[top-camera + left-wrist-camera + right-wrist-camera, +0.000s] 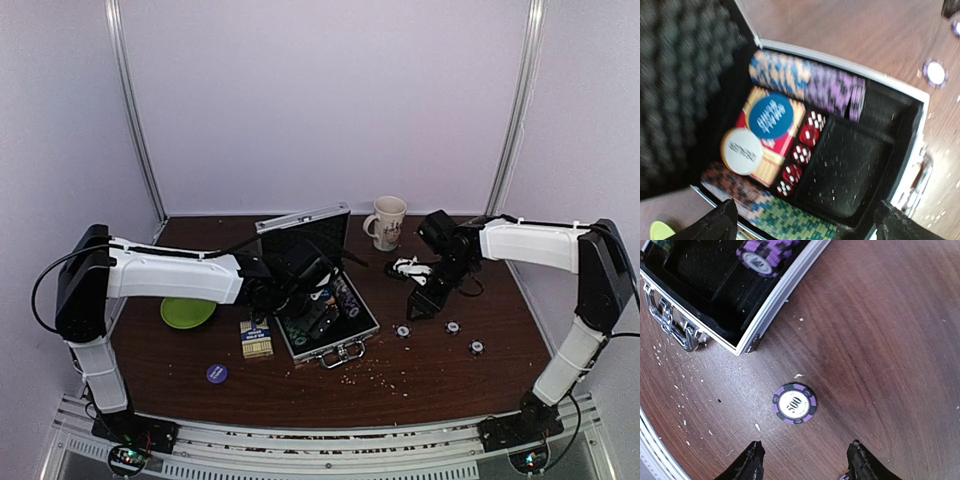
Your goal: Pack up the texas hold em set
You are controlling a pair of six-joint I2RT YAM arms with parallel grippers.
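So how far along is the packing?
Done: chip rows, dice and dealer buttons sit in the open case. In hand: nothing; right gripper hovers open over a purple chip, left gripper open over the case. Remaining: three loose chips, card box, purple disc, lid.

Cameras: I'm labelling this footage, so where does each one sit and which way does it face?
Top external: above and behind the arms, looking down at the table; both arms show, bases nearest.
Left wrist: on the left arm, looking down into the open briefcase; the left gripper shows, open, at the bottom edge.
Right wrist: on the right arm, looking down at a loose purple chip; the right gripper shows, open, below it.
Shared: both wrist views catch the briefcase.
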